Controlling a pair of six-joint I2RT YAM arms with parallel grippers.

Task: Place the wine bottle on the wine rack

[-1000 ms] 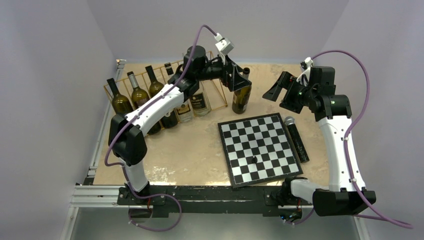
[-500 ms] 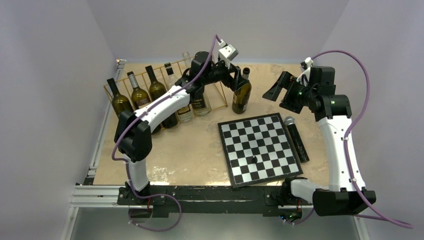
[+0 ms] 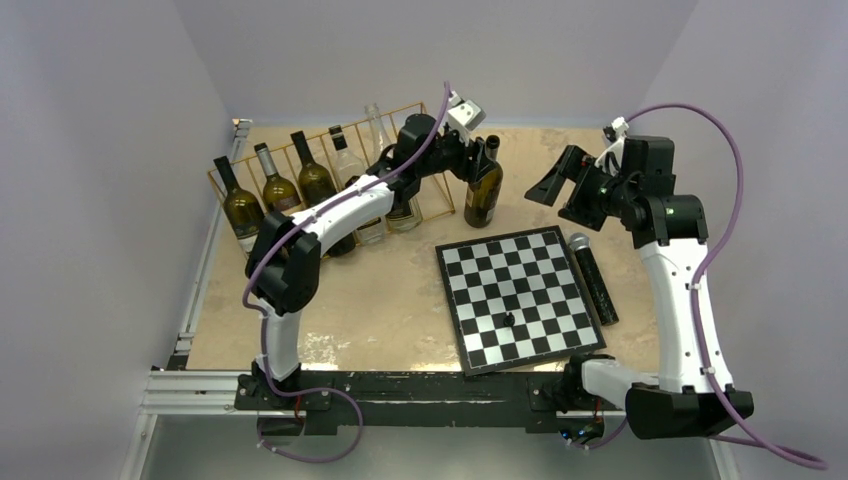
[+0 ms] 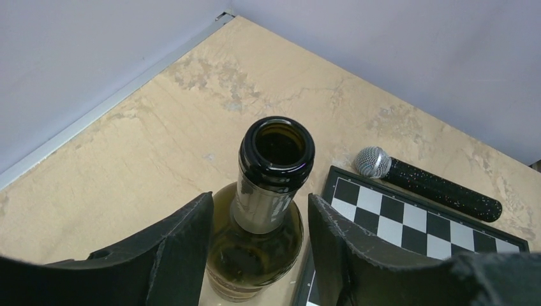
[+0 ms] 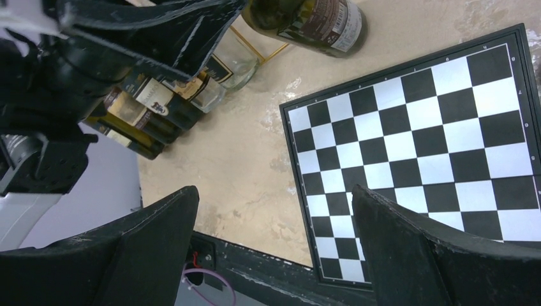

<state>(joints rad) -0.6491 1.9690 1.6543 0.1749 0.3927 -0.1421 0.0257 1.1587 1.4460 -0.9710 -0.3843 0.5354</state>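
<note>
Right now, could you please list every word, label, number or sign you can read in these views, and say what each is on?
No text can be read with confidence.
wine bottle: pale paper label with print, too blurred to read.
racked bottles: labels with print, too small to read.
chessboard: tiny marks along its border, too small to read.

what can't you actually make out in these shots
- top view: which wine rack slots are free, hidden by the left arm
- left wrist view: wine bottle base, behind the left tool, cut by the bottom edge
- top view: dark piece on the chessboard, too small to identify
</note>
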